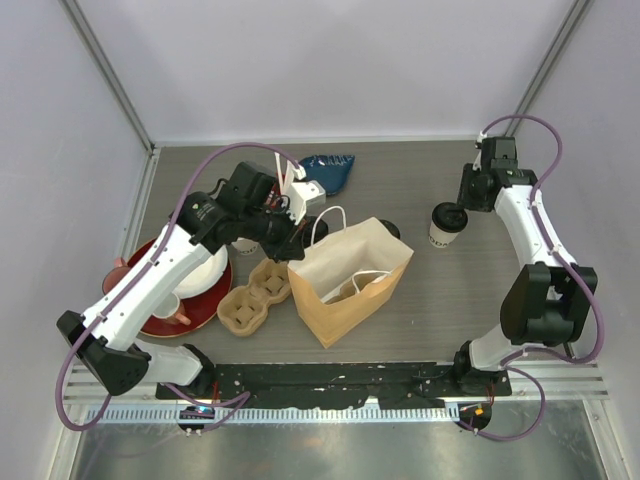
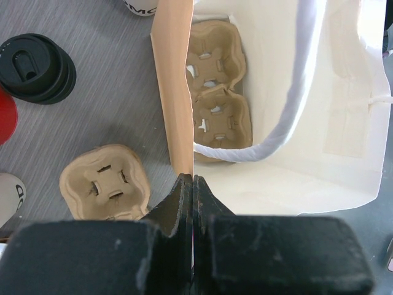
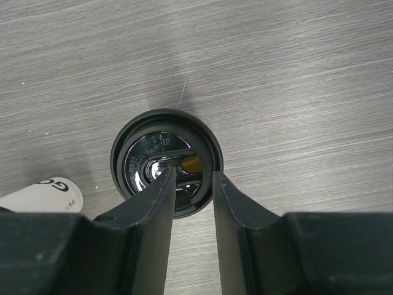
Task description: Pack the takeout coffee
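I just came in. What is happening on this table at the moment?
Two robot arms are packing takeout coffee. The left gripper is shut on the top edge of the brown paper bag, holding it open; a cardboard cup carrier already lies inside. The right gripper is just above the black lid of a coffee cup standing on the table, jaws a little apart, not gripping it. No cup is in the bag yet.

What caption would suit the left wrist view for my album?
The left gripper, shut, pinches the rim of the paper bag; a cardboard cup tray lies inside.
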You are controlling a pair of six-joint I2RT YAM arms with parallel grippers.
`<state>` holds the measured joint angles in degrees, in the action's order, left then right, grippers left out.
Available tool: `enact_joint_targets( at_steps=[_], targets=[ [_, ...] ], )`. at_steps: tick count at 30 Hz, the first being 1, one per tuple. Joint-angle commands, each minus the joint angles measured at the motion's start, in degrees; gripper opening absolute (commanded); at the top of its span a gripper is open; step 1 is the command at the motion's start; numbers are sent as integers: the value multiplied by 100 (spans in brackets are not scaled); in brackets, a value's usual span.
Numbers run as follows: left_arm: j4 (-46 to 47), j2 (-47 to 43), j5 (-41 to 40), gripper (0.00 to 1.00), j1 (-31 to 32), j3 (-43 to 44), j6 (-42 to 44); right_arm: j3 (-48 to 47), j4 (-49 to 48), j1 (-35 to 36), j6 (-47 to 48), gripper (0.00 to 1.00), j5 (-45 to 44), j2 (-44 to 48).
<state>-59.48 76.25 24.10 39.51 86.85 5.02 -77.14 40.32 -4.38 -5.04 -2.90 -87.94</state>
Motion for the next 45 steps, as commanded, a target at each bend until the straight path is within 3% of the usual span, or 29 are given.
enact_joint_targets(
  at_steps=[1, 19, 25, 37, 45],
  targets=[
    [16, -5, 174, 0, 13, 113, 43, -91, -147, -45, 91, 36, -106, -135],
    [-46, -92, 113, 0, 13, 130, 114, -37, -50, -89, 170, 26, -18, -434],
    [-28, -101, 86, 0, 13, 122, 140, -73, 20, -89, 179, 1, -9, -417],
    [51, -84, 34, 0, 13, 43, 149, -872, 942, -63, 161, 1, 43, 497],
    [95, -40, -45, 0, 13, 34, 166, -2110, 2339, 402, 170, 1, 544, 1147]
  ],
)
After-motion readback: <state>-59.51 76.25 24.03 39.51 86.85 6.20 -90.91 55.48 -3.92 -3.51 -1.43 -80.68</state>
